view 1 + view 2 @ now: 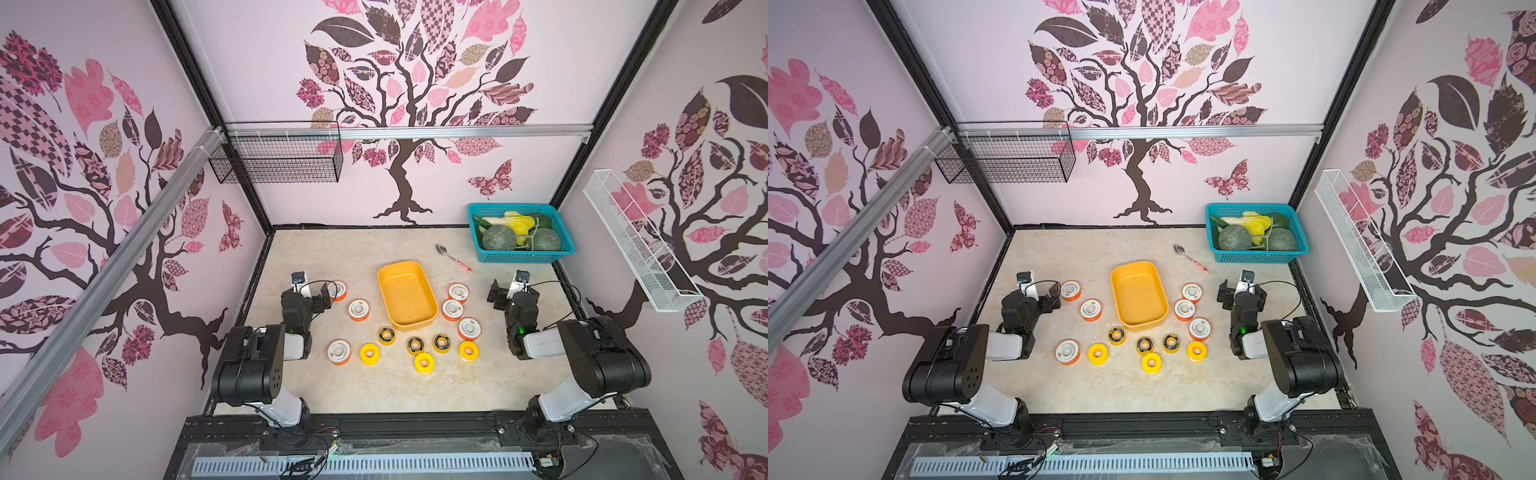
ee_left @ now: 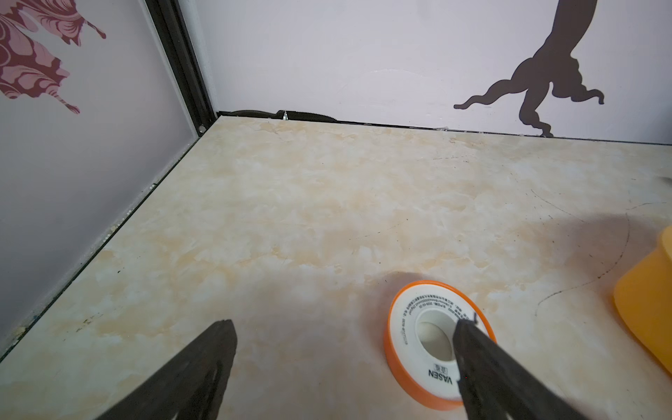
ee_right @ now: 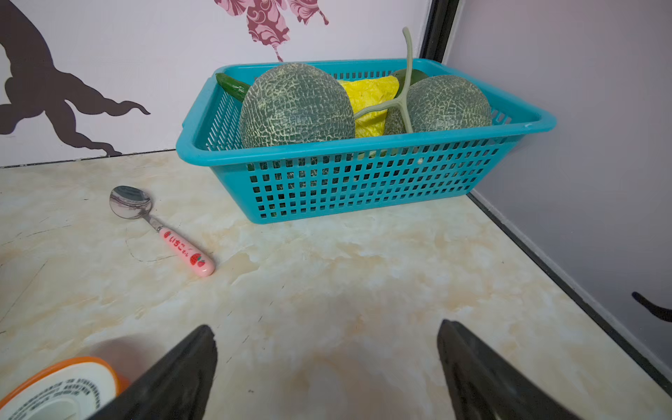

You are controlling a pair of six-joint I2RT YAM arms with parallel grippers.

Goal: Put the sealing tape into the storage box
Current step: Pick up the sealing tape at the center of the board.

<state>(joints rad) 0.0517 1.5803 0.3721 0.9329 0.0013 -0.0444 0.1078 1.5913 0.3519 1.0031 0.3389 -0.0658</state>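
The orange tape roll (image 2: 403,334) just beside the left claw (image 2: 343,323) reads VASEN on its white face; the spoon (image 3: 160,229) handle reads いちご. The other tape rolls (image 1: 424,362) lie flat, holes up, on the desk (image 1: 374,390) around the yellow box (image 1: 407,295), whose long side runs away from the robot. The left claw and the right claw (image 3: 326,325) are both spread wide, grasping nothing.

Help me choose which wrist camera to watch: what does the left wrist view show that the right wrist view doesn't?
Only the left wrist view: the edge of the storage box, and an orange roll lying flat, partly behind one finger of the left gripper. Only the right wrist view: the teal basket holding melons, the pink-handled spoon, and the right gripper. Both: open jaws gripping nothing, the marbled tabletop, and an orange, white-faced roll close by; the right wrist's is another roll, cut off by the picture's edge.
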